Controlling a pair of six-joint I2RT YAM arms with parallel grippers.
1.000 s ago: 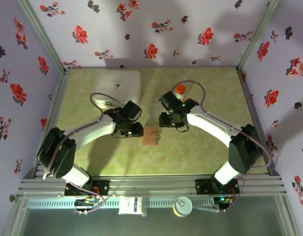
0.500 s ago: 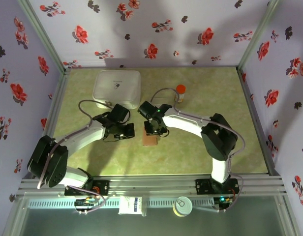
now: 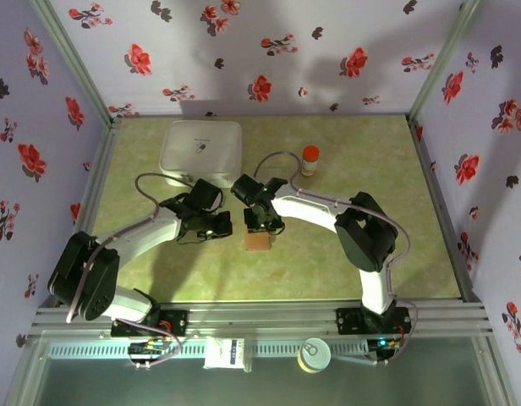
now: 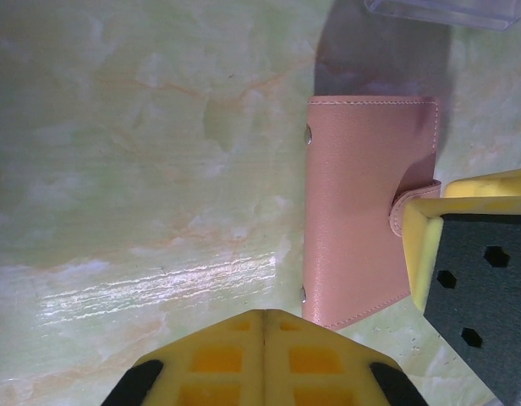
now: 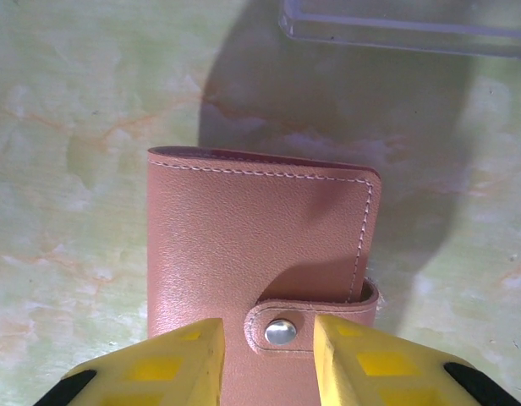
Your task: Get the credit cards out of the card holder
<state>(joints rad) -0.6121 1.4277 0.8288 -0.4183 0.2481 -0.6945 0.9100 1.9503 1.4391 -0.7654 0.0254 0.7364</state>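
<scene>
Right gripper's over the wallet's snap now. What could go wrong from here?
The card holder is snapped shut, and the shut left gripper sits beside it, not pinning it. If the right gripper, open astride the snap strap, pulls up, the whole holder may lift or slide rather than unsnap.

Card holder (image 3: 258, 239) lies flat on the table (image 3: 286, 279), mid-field. My left gripper (image 3: 222, 227) stands just left of it, and my right gripper (image 3: 262, 224) over its far end. Box (image 3: 201, 152) lies behind left, bottle (image 3: 309, 160) behind right.
</scene>
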